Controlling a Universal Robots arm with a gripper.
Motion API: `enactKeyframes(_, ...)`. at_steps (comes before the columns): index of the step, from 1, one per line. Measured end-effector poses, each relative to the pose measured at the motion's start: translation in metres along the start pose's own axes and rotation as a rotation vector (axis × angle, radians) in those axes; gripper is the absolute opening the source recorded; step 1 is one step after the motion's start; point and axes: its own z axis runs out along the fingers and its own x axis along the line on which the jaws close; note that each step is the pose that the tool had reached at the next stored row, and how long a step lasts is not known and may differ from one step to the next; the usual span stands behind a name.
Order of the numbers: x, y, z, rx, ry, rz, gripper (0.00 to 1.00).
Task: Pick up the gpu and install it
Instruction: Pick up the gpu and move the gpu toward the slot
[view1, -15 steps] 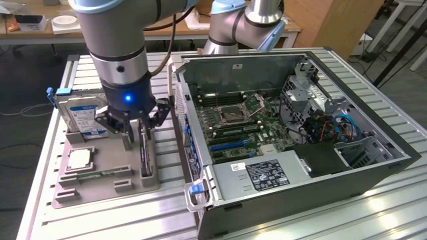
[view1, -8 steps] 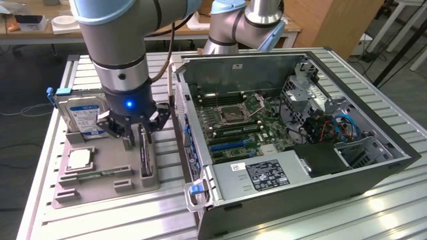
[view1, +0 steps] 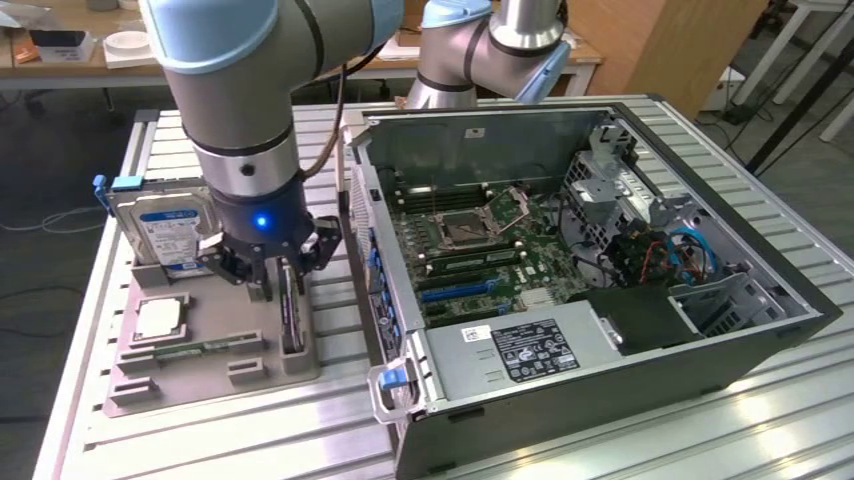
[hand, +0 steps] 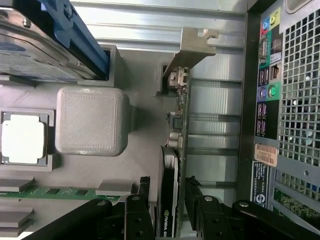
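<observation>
Gripper (hand: 167, 187) hangs over gray holder (view1: 187, 375), jaws part open, one finger either side of the gpu (view1: 290, 320), seemingly not touching. Card stands on edge, nine o'clock of open case (view1: 601, 420). Judgement: good grasp needs fingers centred, square, clear of bracket (hand: 192, 47).

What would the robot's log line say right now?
end effector: open, fingers either side of gpu | gpu: on edge in tray, not lifted | case: open, gpu not installed
</observation>
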Motion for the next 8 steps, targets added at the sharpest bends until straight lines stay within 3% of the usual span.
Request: enactKeyframes(8, 0.0003, -0.0006, 0.0071, 0.0002, -0.0005, 0.0, 0.42)
